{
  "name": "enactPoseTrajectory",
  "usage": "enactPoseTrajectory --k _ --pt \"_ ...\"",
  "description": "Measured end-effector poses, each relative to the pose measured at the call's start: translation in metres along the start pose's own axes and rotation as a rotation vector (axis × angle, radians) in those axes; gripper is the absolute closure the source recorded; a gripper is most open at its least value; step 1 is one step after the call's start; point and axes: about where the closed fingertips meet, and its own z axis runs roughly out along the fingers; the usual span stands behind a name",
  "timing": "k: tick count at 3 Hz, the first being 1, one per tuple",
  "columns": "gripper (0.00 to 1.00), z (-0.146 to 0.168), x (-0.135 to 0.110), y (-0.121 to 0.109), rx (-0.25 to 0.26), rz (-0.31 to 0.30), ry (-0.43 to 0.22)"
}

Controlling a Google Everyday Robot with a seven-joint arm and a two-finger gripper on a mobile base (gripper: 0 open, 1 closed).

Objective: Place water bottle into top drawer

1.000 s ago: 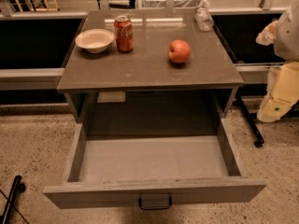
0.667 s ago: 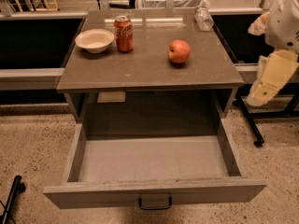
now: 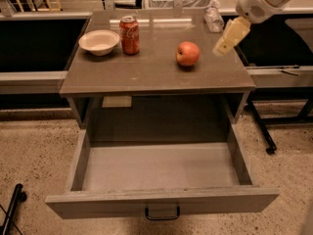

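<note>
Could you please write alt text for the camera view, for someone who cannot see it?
The gripper hangs over the table's right edge, near the water bottle at its back right corner. The top drawer below stands open; a bowl, red can and apple sit on the table.

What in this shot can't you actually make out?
Camera view:
- Gripper, over the table's right rear by the bottle: its arm is cut off by the top edge.
- Bottle: too far back to tell its cap or contents.
- Drawer: the floor's near strip is hidden behind its front panel.
</note>
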Motion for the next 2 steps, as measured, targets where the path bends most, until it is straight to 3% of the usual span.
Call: enactPoseTrajectory --k 1,2 --pt "0.00 0.041 0.001 -0.114 0.258 0.179 -0.077" --pt "0.00 0.040 0.004 -0.151 0.330 0.237 -0.136"
